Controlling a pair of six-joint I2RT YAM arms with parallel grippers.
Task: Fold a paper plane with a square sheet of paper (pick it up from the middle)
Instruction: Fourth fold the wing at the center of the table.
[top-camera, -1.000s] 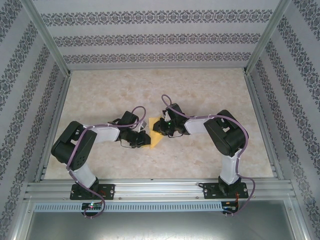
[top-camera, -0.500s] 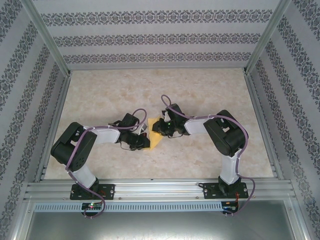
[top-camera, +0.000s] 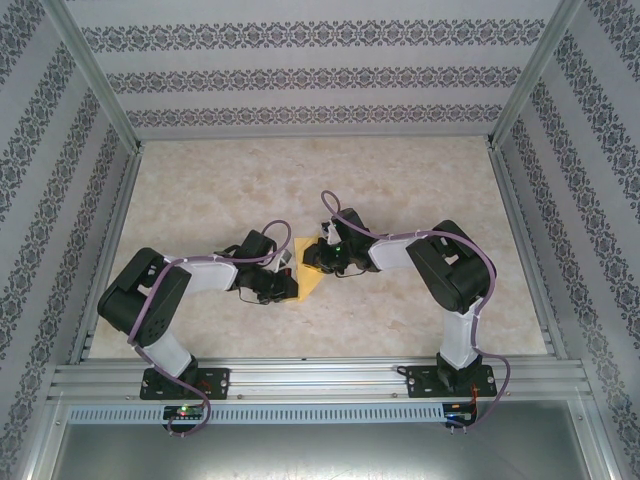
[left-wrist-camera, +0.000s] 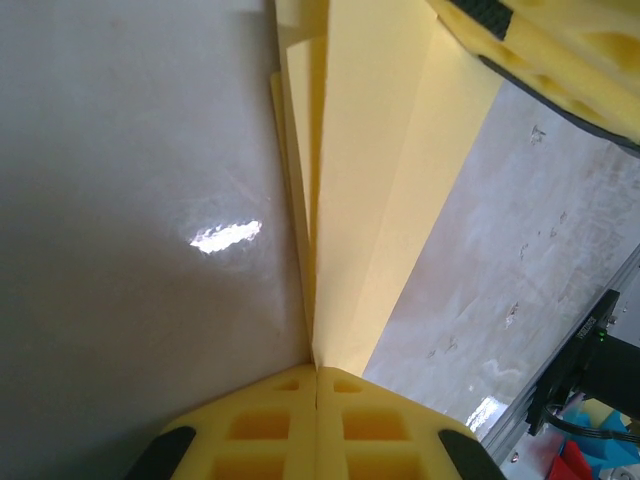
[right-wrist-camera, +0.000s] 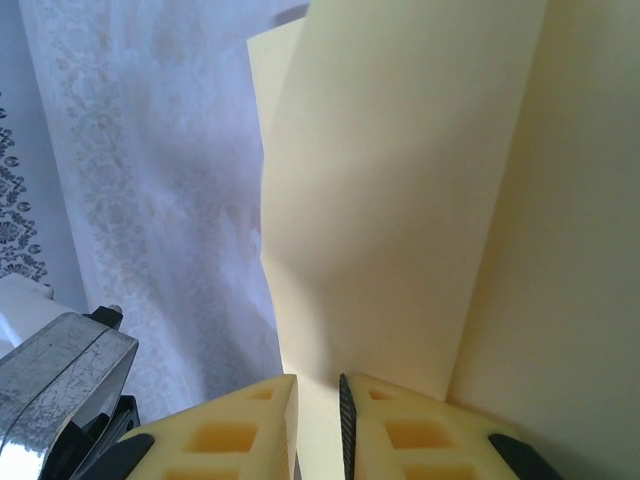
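Note:
The square sheet of paper (top-camera: 311, 282), folded yellow, is held on edge mid-table between the two grippers. My left gripper (top-camera: 289, 287) is shut on its near end. In the left wrist view the pads meet at the folded layers (left-wrist-camera: 317, 370), and the paper (left-wrist-camera: 370, 200) fans upward from them. My right gripper (top-camera: 316, 257) is at the paper's far end, and one of its yellow fingers (left-wrist-camera: 560, 45) shows in that same view. In the right wrist view its jaws (right-wrist-camera: 318, 385) stand a narrow gap apart, with a flap of the paper (right-wrist-camera: 400, 200) running into the gap.
The table (top-camera: 420, 190) is pale and marbled, with patterned walls on three sides. An aluminium rail (top-camera: 300, 378) runs along the near edge, where both arm bases are bolted.
My left gripper has closed onto the paper's near end and shifted slightly toward the table's near edge. The right gripper has barely moved, and its jaws have eased apart a little.

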